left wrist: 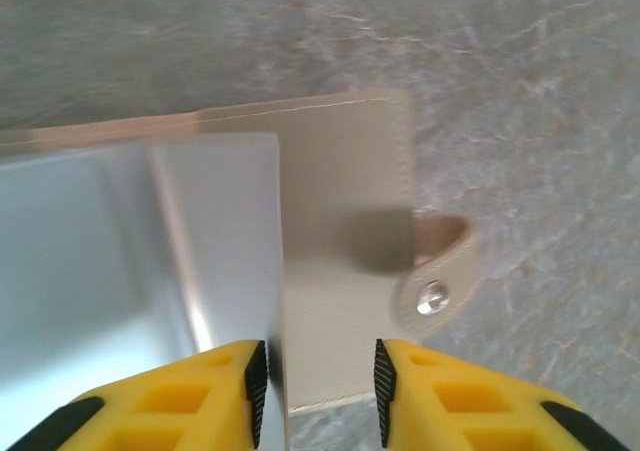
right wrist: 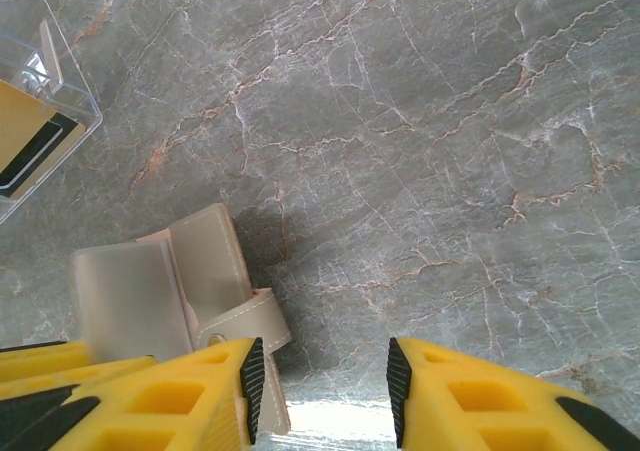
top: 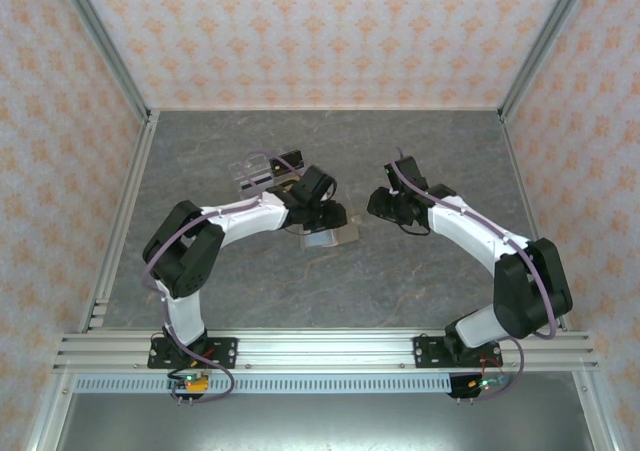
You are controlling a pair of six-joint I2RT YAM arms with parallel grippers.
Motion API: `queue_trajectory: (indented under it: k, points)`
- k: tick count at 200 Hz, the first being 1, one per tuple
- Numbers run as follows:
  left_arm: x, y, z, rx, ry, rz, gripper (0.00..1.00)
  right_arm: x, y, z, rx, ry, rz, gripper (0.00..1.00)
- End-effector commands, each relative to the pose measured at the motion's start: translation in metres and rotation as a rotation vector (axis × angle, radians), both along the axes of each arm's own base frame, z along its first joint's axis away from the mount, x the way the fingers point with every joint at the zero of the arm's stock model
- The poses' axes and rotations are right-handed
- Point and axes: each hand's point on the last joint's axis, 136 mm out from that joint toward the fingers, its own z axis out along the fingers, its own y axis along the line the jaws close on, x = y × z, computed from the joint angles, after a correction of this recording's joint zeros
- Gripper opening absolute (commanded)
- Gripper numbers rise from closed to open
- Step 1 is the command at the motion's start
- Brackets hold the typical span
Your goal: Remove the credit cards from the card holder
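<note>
The card holder (top: 328, 236) lies open and flat on the table at the centre. In the left wrist view its beige panel (left wrist: 340, 171) carries a snap strap (left wrist: 432, 293), and a glossy blue-grey sleeve (left wrist: 120, 261) sits to the left. I cannot tell whether credit cards sit in the sleeves. My left gripper (top: 322, 211) hovers right over the holder, jaws (left wrist: 320, 381) open astride the beige panel's near edge, gripping nothing. My right gripper (top: 382, 204) stands open just right of the holder (right wrist: 205, 256), with bare table between its fingers (right wrist: 325, 386).
A clear plastic tray (top: 262, 169) stands behind the holder, and a tan and black flat piece lies in it (right wrist: 25, 141). Grey marbled tabletop stretches to the right and front. Patterned walls with metal rails close in the left, back and right.
</note>
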Motion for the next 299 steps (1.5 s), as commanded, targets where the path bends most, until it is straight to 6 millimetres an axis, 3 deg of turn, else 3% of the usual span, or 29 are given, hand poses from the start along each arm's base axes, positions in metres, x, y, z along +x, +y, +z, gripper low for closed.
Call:
queue_trajectory:
  k: [1, 8, 14, 43, 90, 118, 152, 181, 235, 276, 299]
  points:
    - [0.008, -0.023, 0.008, -0.056, -0.026, -0.039, 0.41, -0.004, -0.001, -0.001, 0.009, 0.004, -0.012, 0.40]
    - [0.009, -0.024, 0.010, -0.060, -0.030, -0.039, 0.42, -0.004, -0.001, -0.001, 0.010, 0.003, -0.011, 0.40]
    - [0.009, -0.023, -0.004, -0.039, -0.007, -0.037, 0.42, -0.004, -0.001, -0.001, 0.010, 0.002, -0.010, 0.40]
    - [0.011, -0.021, -0.012, -0.016, 0.000, -0.025, 0.43, -0.007, 0.003, -0.004, 0.029, 0.013, 0.009, 0.37]
    - [0.015, -0.023, -0.024, -0.014, 0.017, -0.007, 0.40, -0.015, 0.024, -0.011, 0.132, 0.054, 0.077, 0.22]
    - [0.015, -0.022, -0.029, -0.011, 0.021, 0.000, 0.39, -0.021, 0.037, -0.023, 0.170, 0.102, 0.109, 0.16]
    - [0.014, -0.024, -0.031, -0.026, 0.022, 0.001, 0.46, -0.026, 0.047, -0.039, 0.180, 0.151, 0.130, 0.15]
    - [0.015, -0.026, -0.030, -0.035, 0.020, 0.000, 0.51, -0.030, 0.047, -0.047, 0.177, 0.165, 0.131, 0.16]
    - [0.014, -0.025, -0.034, -0.038, 0.027, 0.007, 0.51, -0.035, 0.048, -0.057, 0.167, 0.192, 0.141, 0.16]
    - [0.017, -0.026, -0.018, -0.055, -0.003, 0.007, 0.52, -0.033, 0.028, -0.055, 0.088, 0.146, 0.070, 0.16]
    - [0.022, -0.019, -0.007, -0.028, -0.036, 0.013, 0.52, -0.032, 0.028, -0.049, 0.095, 0.129, 0.071, 0.16]
